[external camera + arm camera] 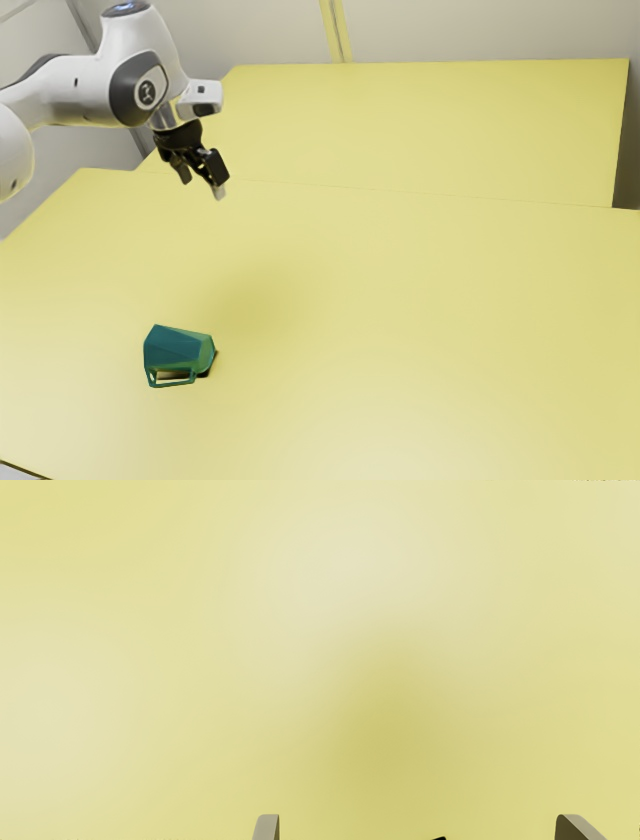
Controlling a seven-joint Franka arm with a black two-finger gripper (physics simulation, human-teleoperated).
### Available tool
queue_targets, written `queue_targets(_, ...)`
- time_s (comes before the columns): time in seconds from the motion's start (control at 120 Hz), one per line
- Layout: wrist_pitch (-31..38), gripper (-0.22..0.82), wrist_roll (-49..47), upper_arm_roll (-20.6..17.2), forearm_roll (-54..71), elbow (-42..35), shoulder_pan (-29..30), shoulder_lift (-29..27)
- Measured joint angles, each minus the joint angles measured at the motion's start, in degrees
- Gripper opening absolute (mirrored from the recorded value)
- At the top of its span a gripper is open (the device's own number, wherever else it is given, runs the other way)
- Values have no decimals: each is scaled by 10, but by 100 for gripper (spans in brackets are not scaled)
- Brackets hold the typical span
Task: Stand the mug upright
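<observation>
mug (178, 348): on its side on worktop (400, 300), handle (174, 383) probably checking any roll | end effector (203, 186): open (nothing grasped), raised well apart from mug, presumably leaving room to approach

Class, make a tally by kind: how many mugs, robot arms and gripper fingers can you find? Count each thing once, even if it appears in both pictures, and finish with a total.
Mug, lying on its side: 1
Robot arm: 1
Fingers on the gripper: 2
Total: 4
</observation>
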Motion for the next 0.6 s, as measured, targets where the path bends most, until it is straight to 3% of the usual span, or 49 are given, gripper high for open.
queue_targets(0.133,6,60,-1,15,-21,-25,-3,-22)
queue_targets(0.317,6,60,7,29,-96,-125,50,-75)
queue_targets(0.6,-29,60,22,39,-161,-189,139,-73)
